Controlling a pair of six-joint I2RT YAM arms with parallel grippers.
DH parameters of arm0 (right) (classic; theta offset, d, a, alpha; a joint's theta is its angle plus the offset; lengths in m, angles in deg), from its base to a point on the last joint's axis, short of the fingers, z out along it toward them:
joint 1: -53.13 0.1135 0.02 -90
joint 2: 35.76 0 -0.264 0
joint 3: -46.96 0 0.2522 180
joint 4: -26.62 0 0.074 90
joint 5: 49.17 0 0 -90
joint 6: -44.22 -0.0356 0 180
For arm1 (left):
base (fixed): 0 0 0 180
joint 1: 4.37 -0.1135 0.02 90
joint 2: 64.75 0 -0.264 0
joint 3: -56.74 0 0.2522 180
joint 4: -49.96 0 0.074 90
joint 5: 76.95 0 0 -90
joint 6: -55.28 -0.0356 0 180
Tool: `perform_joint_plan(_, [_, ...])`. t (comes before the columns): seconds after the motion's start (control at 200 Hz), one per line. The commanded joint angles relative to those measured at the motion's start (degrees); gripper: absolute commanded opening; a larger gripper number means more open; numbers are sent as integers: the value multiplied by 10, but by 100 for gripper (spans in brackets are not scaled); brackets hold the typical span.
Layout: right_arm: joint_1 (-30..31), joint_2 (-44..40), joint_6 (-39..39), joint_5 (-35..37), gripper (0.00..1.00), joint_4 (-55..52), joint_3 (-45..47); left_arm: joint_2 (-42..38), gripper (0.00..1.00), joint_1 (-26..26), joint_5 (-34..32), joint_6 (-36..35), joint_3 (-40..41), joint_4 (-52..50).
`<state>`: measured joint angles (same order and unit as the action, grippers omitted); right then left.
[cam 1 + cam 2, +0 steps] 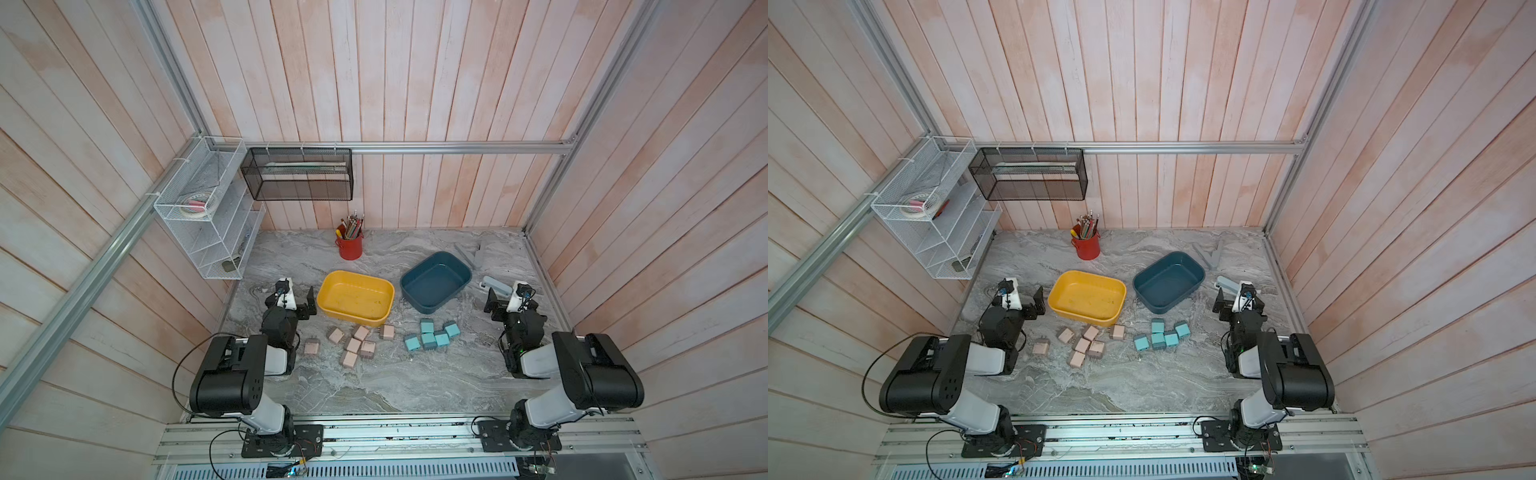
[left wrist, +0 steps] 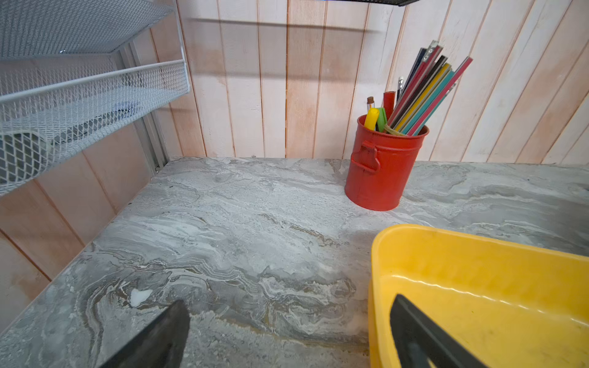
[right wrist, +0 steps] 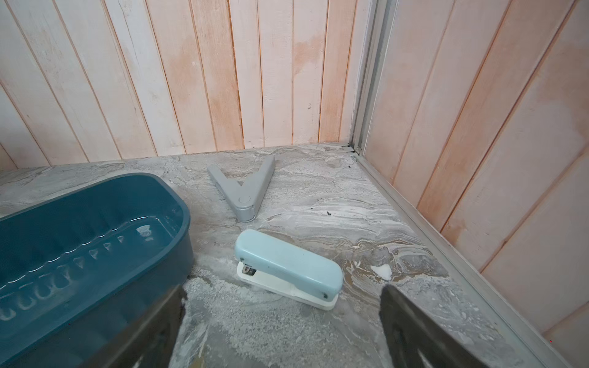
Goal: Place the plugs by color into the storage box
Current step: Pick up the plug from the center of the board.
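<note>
Several pale pink-beige plugs (image 1: 354,345) lie loose on the marble table in front of the yellow storage box (image 1: 353,297). To their right, several light teal plugs (image 1: 428,338) cluster in front of the dark blue storage box (image 1: 434,282). Both top views show both clusters, pink (image 1: 1084,345) and teal (image 1: 1160,338), and both boxes look empty. My left gripper (image 1: 291,296) stands open just left of the yellow box (image 2: 478,270), with only table between its fingers (image 2: 288,302). My right gripper (image 1: 512,297) is open right of the blue box (image 3: 79,239). No plug appears in either wrist view.
A red cup of pencils (image 1: 349,247) stands at the back wall. A pale blue stapler (image 3: 287,267) lies just ahead of the right gripper (image 3: 283,296), with a grey folding V-shaped piece (image 3: 245,191) beyond it. A white wire rack (image 1: 208,216) and black mesh basket (image 1: 299,174) hang at back left.
</note>
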<state>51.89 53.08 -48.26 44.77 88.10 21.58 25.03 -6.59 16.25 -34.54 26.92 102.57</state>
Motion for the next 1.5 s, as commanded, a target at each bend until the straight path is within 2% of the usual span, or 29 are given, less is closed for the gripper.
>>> perform_joint_plan(0.0, [-2,7,7,-5,98,18,-5,-4,100,0,34,-6,9,19])
perform_joint_plan(0.735, [-2,7,6,-6,98,17,-5,-3,100,2,45,-11,10,17])
perform_joint_plan(0.885, [-4,6,4,-7,98,13,-6,-3,100,-1,-1,9,3,6])
perform_joint_plan(1.18, [-8,6,7,-18,98,15,-4,-2,100,-3,-4,13,3,8])
perform_joint_plan(1.235, [-7,2,2,2,98,5,-9,-5,100,-3,-14,17,4,9])
perform_joint_plan(1.305, [-6,-12,-8,29,98,-24,-18,-25,100,-5,-57,37,-2,-20])
perform_joint_plan(1.38, [-7,-37,-18,55,98,-107,-51,-50,100,-5,-54,34,-13,-64])
perform_joint_plan(1.45, [-6,-59,-38,78,98,-230,-99,-82,100,-5,-66,38,-57,-193])
perform_joint_plan(1.495, [-3,-67,-66,105,98,-332,-144,-95,100,-5,-91,73,-109,-312])
